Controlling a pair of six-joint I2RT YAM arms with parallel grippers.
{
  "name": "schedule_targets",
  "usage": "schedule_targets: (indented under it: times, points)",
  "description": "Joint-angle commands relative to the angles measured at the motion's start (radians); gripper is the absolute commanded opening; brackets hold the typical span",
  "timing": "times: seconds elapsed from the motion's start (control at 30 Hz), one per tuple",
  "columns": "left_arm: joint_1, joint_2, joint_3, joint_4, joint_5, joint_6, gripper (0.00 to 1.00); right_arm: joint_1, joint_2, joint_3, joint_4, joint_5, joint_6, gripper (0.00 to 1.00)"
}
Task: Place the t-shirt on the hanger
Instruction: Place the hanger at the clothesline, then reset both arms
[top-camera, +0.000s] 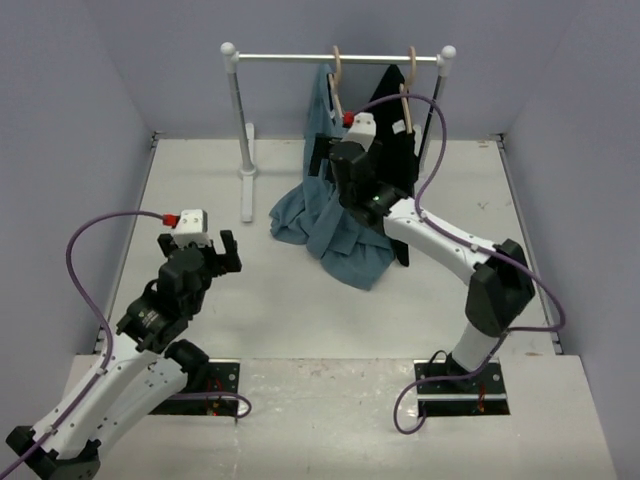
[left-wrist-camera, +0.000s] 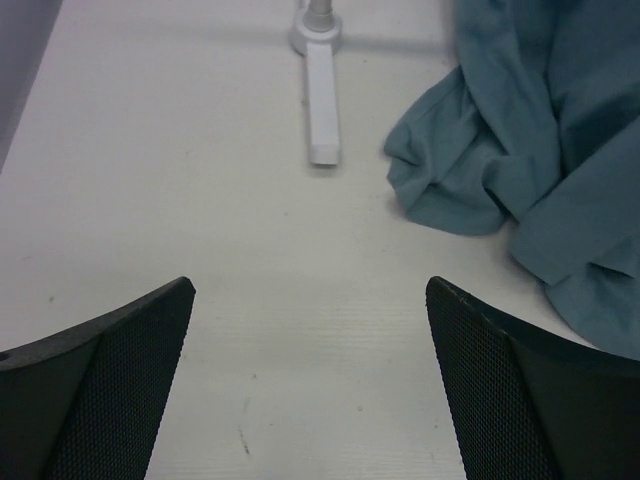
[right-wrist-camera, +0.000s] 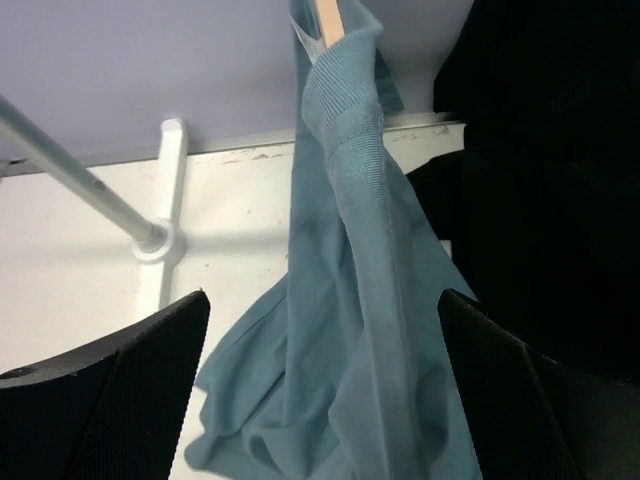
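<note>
Blue-grey cotton of the t-shirt (top-camera: 335, 235) is hooked over one end of the wooden hanger (top-camera: 337, 65) at upper centre, but most sags in a crumpled heap on the tabletop (top-camera: 300, 320), so the hanging looks barely half done. Right end effector (right-wrist-camera: 322, 295) stands wide, facing the draped fabric and gripping nothing; left end effector (left-wrist-camera: 310, 285) is wide too, lower left

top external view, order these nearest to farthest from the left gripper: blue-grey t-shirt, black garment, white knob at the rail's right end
From the left gripper:
1. Dusty blue-grey cotton t-shirt, its lower part heaped on the table to the gripper's right.
2. Black garment, hanging at the rack's right side.
3. White round knob, far right end of the rail.
</note>
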Motion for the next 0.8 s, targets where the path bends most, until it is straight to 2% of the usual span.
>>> schedule_targets:
  times: [0.0, 0.1, 0.2, 0.23, 0.33, 0.43, 0.57, 0.77]
  points:
    - [0.032, 0.011, 0.071, -0.056, -0.157, -0.147, 1.00, 0.009, -0.346, -0.105, -0.120, -0.095, -0.002, 0.99]
    - [0.052, -0.010, 0.113, -0.090, -0.147, -0.163, 1.00, 0.008, -0.557, -0.176, -0.232, -0.177, -0.007, 0.99]
    - [0.054, -0.057, 0.110, -0.085, -0.158, -0.128, 1.00, 0.007, -0.741, -0.285, -0.341, -0.174, -0.018, 0.99]
    - [0.053, -0.069, 0.107, -0.082, -0.168, -0.116, 1.00, 0.007, -0.756, -0.311, -0.349, -0.141, -0.019, 0.99]
    - [0.054, -0.096, 0.106, -0.098, -0.216, -0.075, 1.00, 0.007, -0.969, -0.400, -0.483, -0.001, -0.024, 0.99]
    - [0.054, -0.088, 0.120, -0.132, -0.247, -0.048, 1.00, 0.005, -1.153, -0.469, -0.588, 0.031, -0.003, 0.99]
    - [0.054, -0.088, 0.099, -0.112, -0.219, -0.050, 1.00, 0.007, -1.291, -0.526, -0.663, -0.023, 0.064, 0.99]
    - [0.054, -0.093, 0.079, -0.101, -0.158, -0.036, 1.00, 0.007, -1.383, -0.579, -0.718, -0.010, 0.100, 0.99]
